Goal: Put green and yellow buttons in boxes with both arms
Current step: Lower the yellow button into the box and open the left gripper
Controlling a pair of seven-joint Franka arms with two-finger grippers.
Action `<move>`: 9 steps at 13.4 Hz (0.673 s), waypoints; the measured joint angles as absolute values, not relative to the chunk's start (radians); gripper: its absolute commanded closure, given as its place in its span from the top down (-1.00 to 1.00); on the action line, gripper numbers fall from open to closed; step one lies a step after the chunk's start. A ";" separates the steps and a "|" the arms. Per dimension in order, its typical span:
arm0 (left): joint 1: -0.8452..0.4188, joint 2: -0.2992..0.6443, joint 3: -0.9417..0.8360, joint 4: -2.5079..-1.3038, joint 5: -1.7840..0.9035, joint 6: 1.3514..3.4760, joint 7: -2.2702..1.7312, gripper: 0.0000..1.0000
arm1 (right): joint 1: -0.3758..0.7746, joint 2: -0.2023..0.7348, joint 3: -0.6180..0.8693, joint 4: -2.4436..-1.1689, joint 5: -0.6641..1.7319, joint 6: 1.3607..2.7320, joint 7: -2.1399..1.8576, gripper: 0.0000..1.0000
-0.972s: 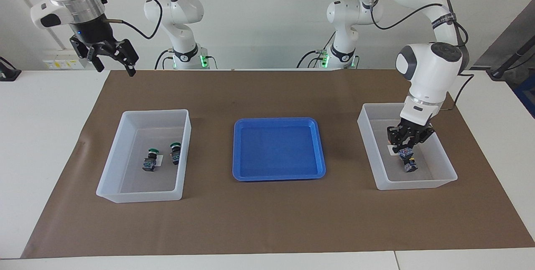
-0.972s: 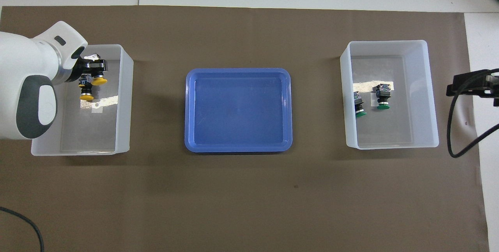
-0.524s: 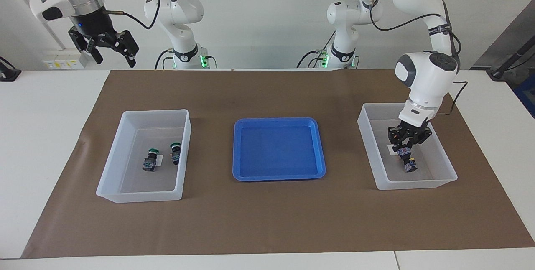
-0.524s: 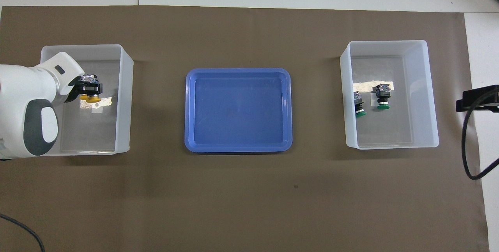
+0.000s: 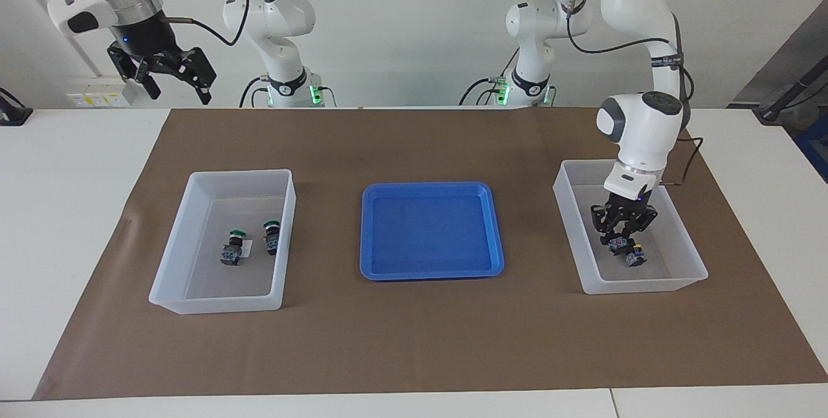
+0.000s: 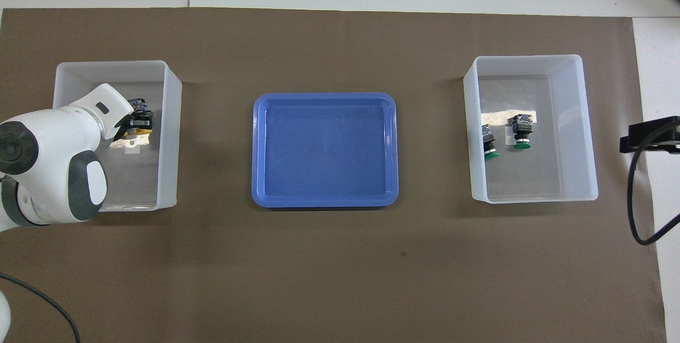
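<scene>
The left arm reaches down into the box (image 5: 647,287) at its end of the table. My left gripper (image 5: 622,238) sits low inside it, shut on a yellow button (image 5: 618,244). A second button (image 5: 636,257) lies on the floor of that box, right beside the held one. From overhead, a bit of yellow cap (image 6: 129,130) shows by the left gripper (image 6: 140,120) in this box (image 6: 171,136). Two green buttons (image 5: 233,246) (image 5: 270,237) lie in the other box (image 5: 220,305), also seen from overhead (image 6: 522,133) (image 6: 489,144). My right gripper (image 5: 171,76) waits open, raised high.
A shallow blue tray (image 5: 491,230) (image 6: 392,146) lies between the two boxes with nothing in it. Brown paper (image 5: 414,340) covers the table under everything. The right arm's cable (image 6: 632,194) hangs at the table's edge near the box with the green buttons.
The left gripper has come down into its box with the yellow button, ending close to the button lying there. The right gripper rose a little, then held still.
</scene>
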State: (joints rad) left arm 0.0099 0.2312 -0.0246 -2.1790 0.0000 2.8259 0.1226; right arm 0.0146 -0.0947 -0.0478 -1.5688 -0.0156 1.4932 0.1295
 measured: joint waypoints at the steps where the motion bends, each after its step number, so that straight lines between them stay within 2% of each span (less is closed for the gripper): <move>1: 0.008 0.239 -0.025 -2.179 0.000 2.837 0.123 0.53 | 0.016 -0.095 -0.048 -1.569 -0.016 1.493 0.129 1.00; 2: 0.007 0.241 -0.025 -2.179 0.000 2.838 0.123 0.83 | 0.017 -0.095 -0.048 -1.569 -0.016 1.493 0.129 1.00; 3: 0.006 0.241 -0.025 -2.178 0.000 2.839 0.123 1.00 | 0.017 -0.095 -0.048 -1.569 -0.016 1.493 0.129 1.00; 7: 0.007 0.234 -0.019 -2.167 0.000 2.824 0.123 1.00 | 0.017 -0.095 -0.048 -1.569 -0.016 1.493 0.129 1.00; 9: 0.008 0.207 -0.015 -2.142 -0.001 2.737 0.123 1.00 | 0.018 -0.095 -0.048 -1.569 -0.016 1.493 0.129 1.00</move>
